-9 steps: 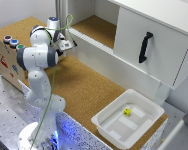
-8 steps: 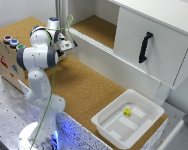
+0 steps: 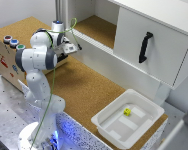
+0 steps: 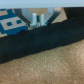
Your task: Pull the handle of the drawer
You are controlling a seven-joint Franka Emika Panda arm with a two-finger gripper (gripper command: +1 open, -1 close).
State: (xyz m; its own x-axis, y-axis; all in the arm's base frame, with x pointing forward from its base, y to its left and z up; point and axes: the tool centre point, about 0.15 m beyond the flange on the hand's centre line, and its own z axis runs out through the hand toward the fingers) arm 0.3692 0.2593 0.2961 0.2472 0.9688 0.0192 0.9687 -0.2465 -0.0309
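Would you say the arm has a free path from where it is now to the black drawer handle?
Probably yes. The gripper is well off to the exterior view's left of the handle, and the white cabinet front runs between them. The white tray sits lower, out of the way.

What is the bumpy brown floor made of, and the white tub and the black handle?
Brown surface: looks like cork, speckled and matte. White tub: likely plastic, smooth and slightly glossy. Black handle: smooth and dark, plastic or painted metal; too blurry to tell.

A cork-topped bench (image 3: 89, 90) runs beneath white cabinetry (image 3: 159, 20) (plain pale wall (image 3: 19, 10) behind), evenly lit.
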